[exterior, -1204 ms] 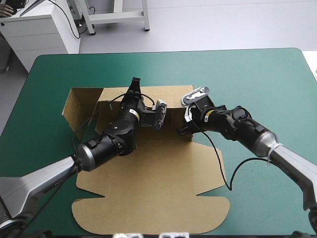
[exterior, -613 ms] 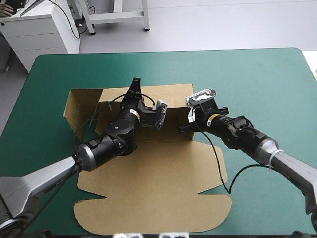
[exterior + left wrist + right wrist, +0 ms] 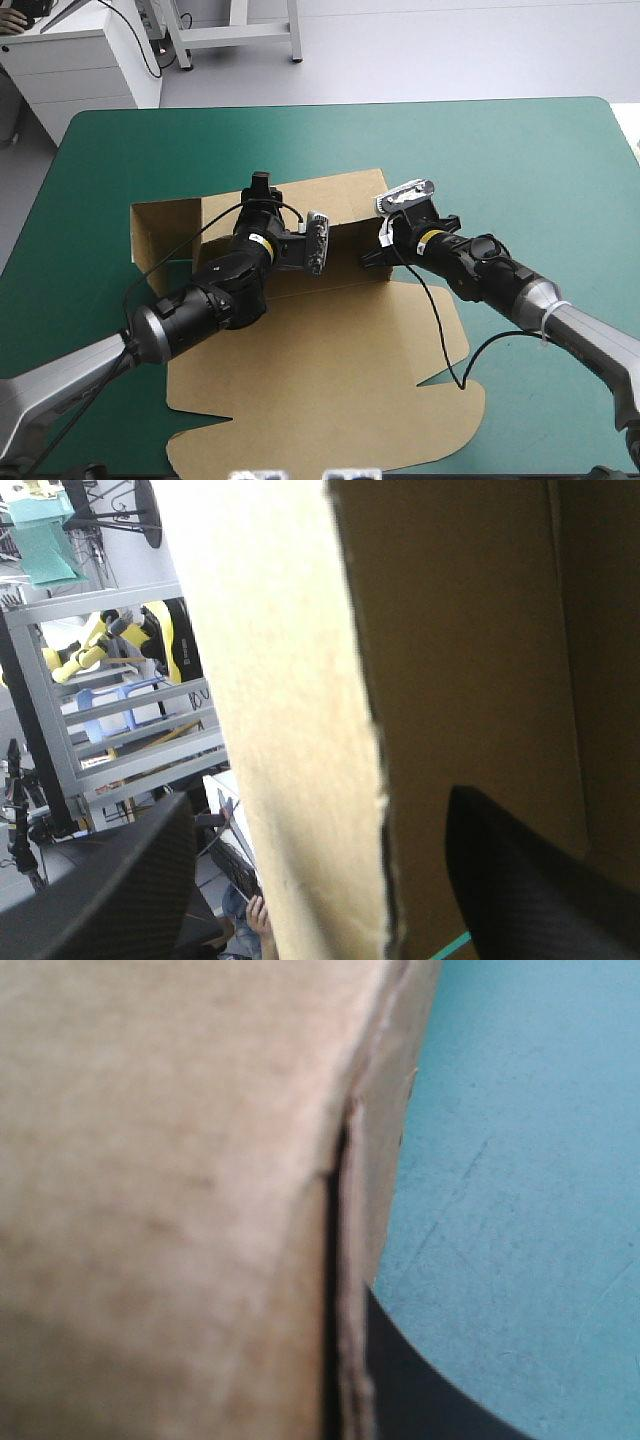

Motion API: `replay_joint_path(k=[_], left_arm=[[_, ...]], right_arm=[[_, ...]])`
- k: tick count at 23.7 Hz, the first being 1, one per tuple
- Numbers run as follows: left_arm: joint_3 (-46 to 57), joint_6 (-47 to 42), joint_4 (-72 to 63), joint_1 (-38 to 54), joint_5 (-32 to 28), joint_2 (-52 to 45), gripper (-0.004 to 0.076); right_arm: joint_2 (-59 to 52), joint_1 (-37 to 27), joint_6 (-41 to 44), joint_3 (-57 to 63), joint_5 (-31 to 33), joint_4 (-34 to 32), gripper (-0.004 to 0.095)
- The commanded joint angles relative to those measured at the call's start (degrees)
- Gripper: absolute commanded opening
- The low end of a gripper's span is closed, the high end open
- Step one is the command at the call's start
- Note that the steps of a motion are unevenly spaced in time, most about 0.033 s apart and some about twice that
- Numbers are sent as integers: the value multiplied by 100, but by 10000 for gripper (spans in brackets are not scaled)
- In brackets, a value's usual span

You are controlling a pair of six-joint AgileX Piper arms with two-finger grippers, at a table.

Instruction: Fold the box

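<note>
Currently has the brown box (image 3: 320, 370) mid-table on the teal-green cover (image 3: 520, 160), back wall raised, front flaps flat. Straddles that back wall with the left gripper (image 3: 322, 810) spread wide; pinches the wall's right end with the right gripper (image 3: 372, 258).

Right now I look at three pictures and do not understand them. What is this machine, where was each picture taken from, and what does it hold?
It is a robot with two arms at a teal-green table. One picture looks down from above and behind; the other two come from cameras on its wrists. On the table lies a brown box: a cut board sheet, mostly flat, its far wall raised. The left gripper straddles that wall, fingers apart. The right gripper is at the wall's right end, pinching it.
</note>
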Motion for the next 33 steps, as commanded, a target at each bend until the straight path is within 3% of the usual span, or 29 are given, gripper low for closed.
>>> replay_joint_path(k=[1,11,14,15,16,19,22,24,26,29,33], left_arm=[[-144,-175,214,-329,15,-465,510],[-144,-387,306,-901,389,-1303,480],[-144,-658,666,-926,235,-1618,289],[-144,-850,986,-926,237,-1685,187],[-144,-1110,1617,-926,277,-1752,-13],[-331,-1865,2222,-878,549,-1679,-4],[-691,-1955,2156,-303,435,-1574,-4],[-985,-1955,1710,190,276,-1516,-3],[-1458,-1554,142,1344,-212,-1436,-3],[-1617,-709,-1989,2653,-493,-1341,-3],[-1617,632,-5232,4204,-518,-1233,-3]], right_arm=[[-85,-3,0,-64,-62,18,-8],[-85,-13,0,-64,28,18,-8],[-109,-41,0,-129,332,-6,-8],[-109,-72,0,-190,555,-44,-9],[-109,-139,0,-376,1009,-153,-9],[-171,-171,0,-845,1631,-480,-8],[-297,-184,125,-1338,2229,-885,-9],[-352,-184,125,-1583,2564,-1068,-9],[-356,-212,125,-2259,3326,-1394,-18],[-213,-451,75,-3033,4135,-1417,-18],[210,-1042,-582,-4363,5543,-789,-18]])
